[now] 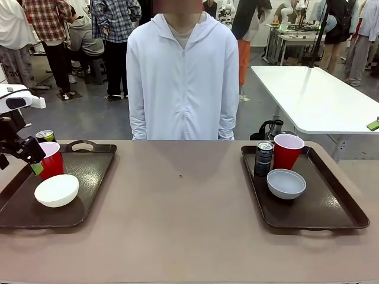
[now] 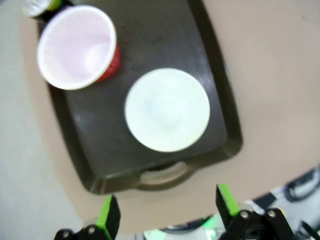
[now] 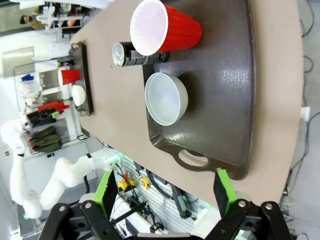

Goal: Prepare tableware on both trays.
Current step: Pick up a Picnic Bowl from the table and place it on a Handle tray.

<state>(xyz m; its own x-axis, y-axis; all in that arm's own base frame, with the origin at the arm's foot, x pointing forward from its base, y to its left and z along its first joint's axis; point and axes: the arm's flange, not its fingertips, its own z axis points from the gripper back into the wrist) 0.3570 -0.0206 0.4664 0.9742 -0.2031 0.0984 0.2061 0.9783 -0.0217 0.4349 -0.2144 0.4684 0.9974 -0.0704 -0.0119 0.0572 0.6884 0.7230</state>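
On table, front view: left tray (image 1: 89, 195) at 9 o'clock holds red cup (image 1: 51, 160), white bowl (image 1: 57, 190), can (image 1: 44, 136); right tray (image 1: 331, 207) at 3 o'clock holds the same set. Left wrist view: left gripper (image 2: 168, 209) spread, empty, above that tray. Right wrist view: right gripper (image 3: 164, 187) spread, empty, beside its tray.

The dark brown rectangular plastic tray (image 3: 225, 90) is showing a glossy, scuffed sheen; the matt beige tabletop (image 1: 183, 219) is looking smooth.
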